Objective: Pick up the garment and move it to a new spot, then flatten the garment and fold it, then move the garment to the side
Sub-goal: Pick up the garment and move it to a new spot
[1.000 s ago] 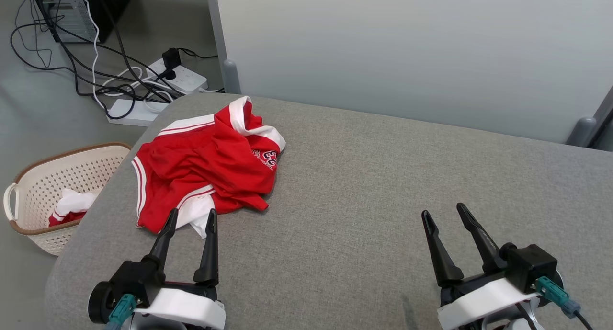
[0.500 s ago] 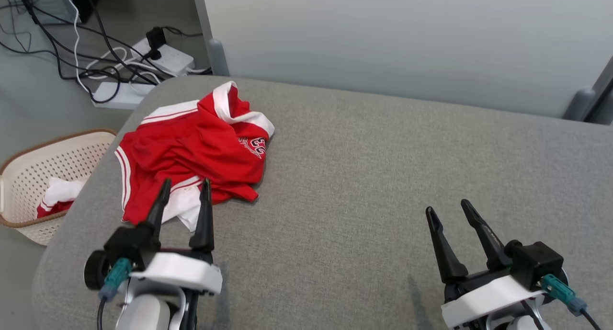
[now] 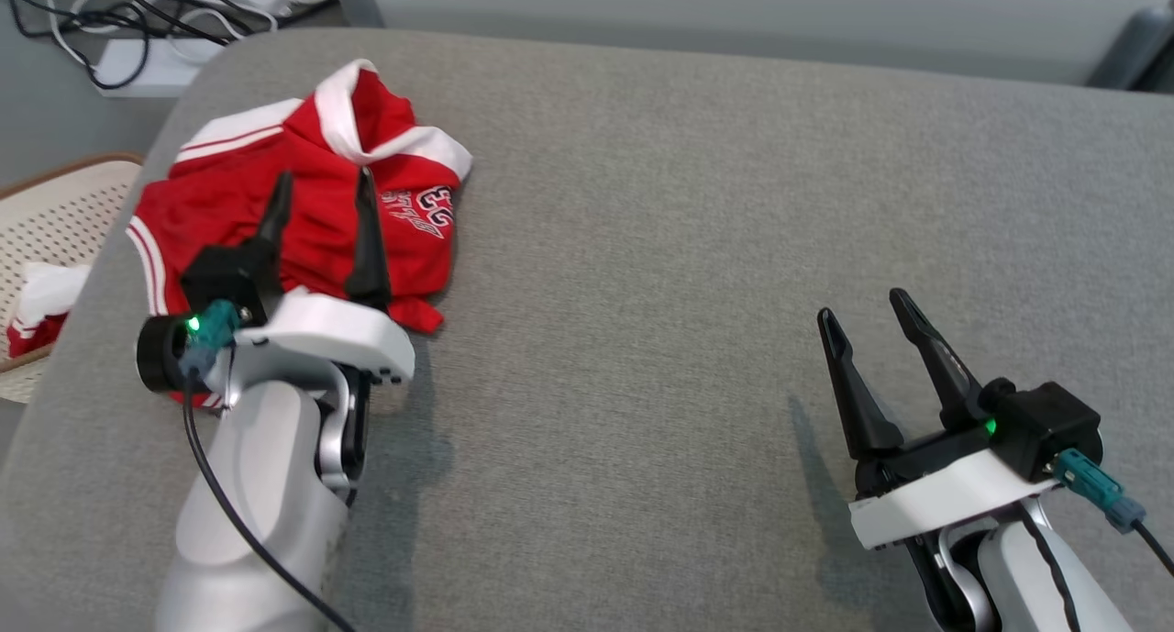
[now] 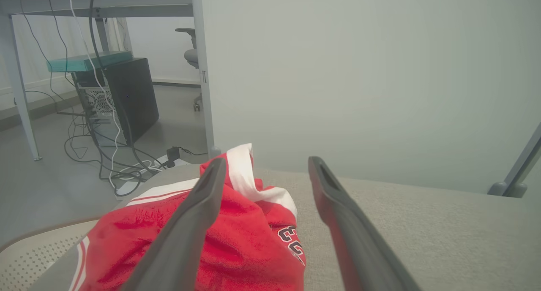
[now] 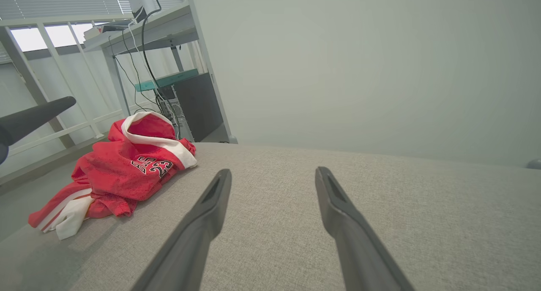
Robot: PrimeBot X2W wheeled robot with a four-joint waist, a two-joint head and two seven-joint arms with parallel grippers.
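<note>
Under the left gripper (image 3: 325, 175) lies the garment (image 3: 211, 201), a red jersey with white bands and a number 23 printed on it, crumpled in a loose heap on the grey fabric-covered worktop (image 3: 660, 247). This gripper's two dark fingers stand well apart with nothing between them. In the head view they overlap the red cloth, pointing toward its raised white collar.

From the left wrist view, the left gripper (image 4: 267, 160) looks along its spread fingers. The garment (image 4: 245, 244) sits below and between them, mostly under the left finger, while bare worktop (image 4: 422, 227) runs under the right one. The right wrist view shows one left finger reaching in at the left edge, higher than the cloth and apart from it.

Far to the right of the garment, the right gripper (image 3: 861, 303) hangs over bare worktop, its fingers also spread and holding nothing. In its own wrist view the right gripper (image 5: 274, 170) points across the empty fabric (image 5: 380, 189), with the garment (image 5: 122, 172) well off to its left near the worktop's edge.

Left of the left gripper, beyond the worktop's edge, stands a cream perforated basket (image 3: 55, 210) with white and red cloth (image 3: 37, 293) inside. Ahead of that gripper, on the floor, lie a power strip (image 3: 138, 63) and tangled cables (image 3: 55, 8).
</note>
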